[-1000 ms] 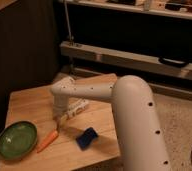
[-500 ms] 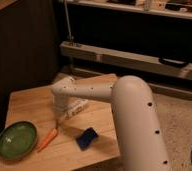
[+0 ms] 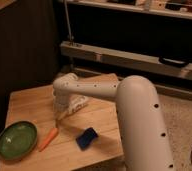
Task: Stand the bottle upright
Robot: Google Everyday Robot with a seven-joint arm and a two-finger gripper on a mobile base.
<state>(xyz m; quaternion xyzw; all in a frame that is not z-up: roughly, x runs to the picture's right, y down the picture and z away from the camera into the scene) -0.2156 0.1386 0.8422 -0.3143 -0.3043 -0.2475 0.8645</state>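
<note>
The pale whitish bottle [image 3: 79,104] lies on its side on the wooden table [image 3: 29,102], near the table's middle. It is mostly covered by my white arm. My gripper [image 3: 63,112] hangs down from the wrist at the bottle's left end, close over the table top. The bottle's cap end is hidden behind the gripper, and I cannot tell whether the gripper touches the bottle.
A green bowl [image 3: 16,140] sits at the table's front left corner. An orange carrot [image 3: 49,138] lies just right of it. A blue sponge [image 3: 87,138] lies near the front edge. A dark shelf unit with a metal rail [image 3: 139,60] stands behind the table.
The arm and gripper have stayed at the bottle with barely any shift. The bottle, carrot, sponge and bowl have not moved.
</note>
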